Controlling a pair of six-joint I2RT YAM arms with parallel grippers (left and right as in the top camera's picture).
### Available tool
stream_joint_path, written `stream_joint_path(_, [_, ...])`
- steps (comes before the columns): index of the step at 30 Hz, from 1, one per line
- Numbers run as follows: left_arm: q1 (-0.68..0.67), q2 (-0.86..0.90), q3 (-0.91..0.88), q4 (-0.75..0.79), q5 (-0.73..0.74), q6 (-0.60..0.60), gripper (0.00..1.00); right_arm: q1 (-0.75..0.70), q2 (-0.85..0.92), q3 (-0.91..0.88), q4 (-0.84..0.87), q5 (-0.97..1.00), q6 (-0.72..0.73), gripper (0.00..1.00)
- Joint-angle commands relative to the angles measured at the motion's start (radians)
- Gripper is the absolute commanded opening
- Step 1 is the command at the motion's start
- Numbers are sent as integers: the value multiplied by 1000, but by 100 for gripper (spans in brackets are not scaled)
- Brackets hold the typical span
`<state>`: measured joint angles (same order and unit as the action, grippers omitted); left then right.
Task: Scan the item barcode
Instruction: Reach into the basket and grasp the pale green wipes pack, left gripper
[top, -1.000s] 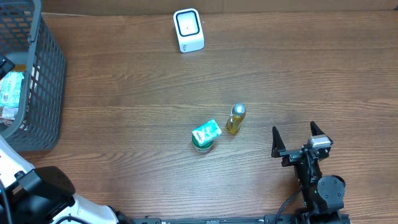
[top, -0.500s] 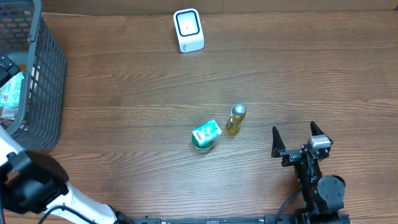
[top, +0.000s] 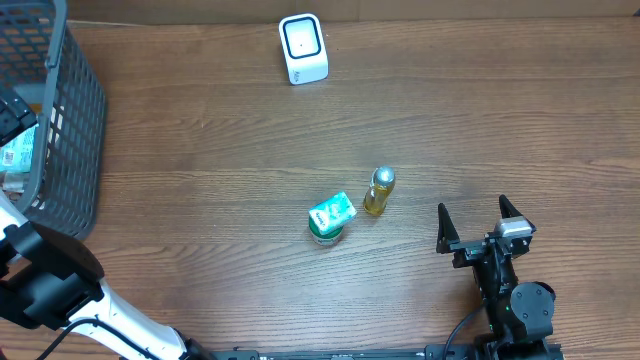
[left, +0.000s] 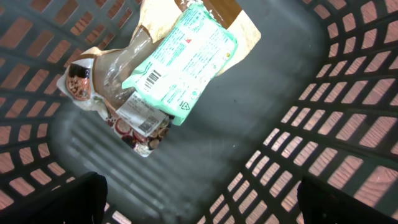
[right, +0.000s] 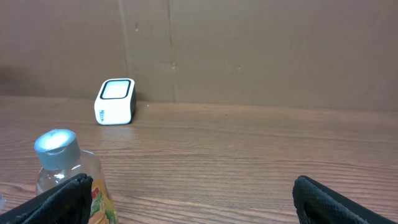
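A white barcode scanner (top: 303, 48) stands at the table's far edge, also seen in the right wrist view (right: 115, 101). My left gripper (left: 202, 205) hangs open inside the grey basket (top: 70, 120), above a mint-green packet (left: 180, 59) whose barcode faces up. That packet rests on a brown snack bag (left: 112, 93). Nothing is between the left fingers. Mid-table stand a small yellow bottle with a silver cap (top: 379, 192) and a green-labelled item (top: 330, 217). My right gripper (top: 478, 222) rests open and empty to the right of the bottle (right: 68, 174).
The basket's lattice walls (left: 348, 106) surround the left gripper closely on all sides. A brown cardboard wall (right: 249, 50) backs the table behind the scanner. Bare wood lies between the right gripper and the scanner.
The left arm's lower body has swung left and up along the table's left edge, with its wrist staying over the basket. The right arm and the table items have not moved.
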<state>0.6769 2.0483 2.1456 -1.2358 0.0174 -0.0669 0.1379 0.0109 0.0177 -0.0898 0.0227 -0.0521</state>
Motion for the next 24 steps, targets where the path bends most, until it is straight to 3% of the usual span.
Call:
stream_joint_path(1, [6, 26, -2, 16, -10, 31, 100, -3, -8, -10, 6, -2, -2, 100])
stream_joint_path(8, [6, 58, -2, 72, -44, 52, 99, -3, -8, -10, 6, -2, -2, 100])
stream_joint_path(17, [12, 131, -2, 142, -51, 242, 100, -3, -8, -10, 6, -2, -2, 100])
stream_joint_path(24, [19, 172, -2, 185, -116, 320, 99, -3, -8, -10, 6, -2, -2, 100])
